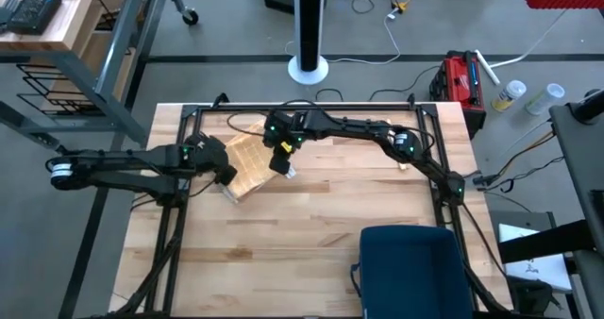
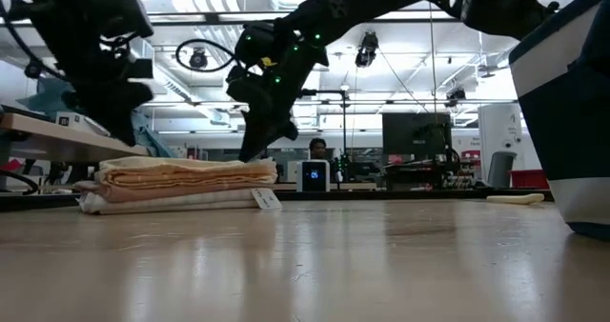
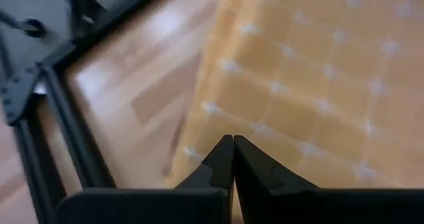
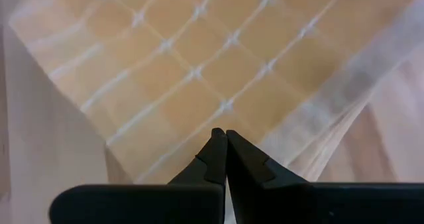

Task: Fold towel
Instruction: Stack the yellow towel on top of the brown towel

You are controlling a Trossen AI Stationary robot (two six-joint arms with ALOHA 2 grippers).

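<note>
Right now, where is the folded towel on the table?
In the high view the towel lies folded on the table's far left part, between the left gripper and the right gripper.

The light wooden desk [image 1: 321, 234] carries 1 folded orange-checked towel [image 1: 247, 160] lying flat toward its far left part, and 1 dark blue bin [image 1: 412, 267] resting at its near right edge.

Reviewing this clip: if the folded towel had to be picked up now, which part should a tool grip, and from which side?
Probably the stacked edge of the towel facing the table's open middle, pinching all layers together from that side. The low view shows it lying flat as a layered stack with a tag at that end. Both tools, left and right, hover shut above it.
</note>
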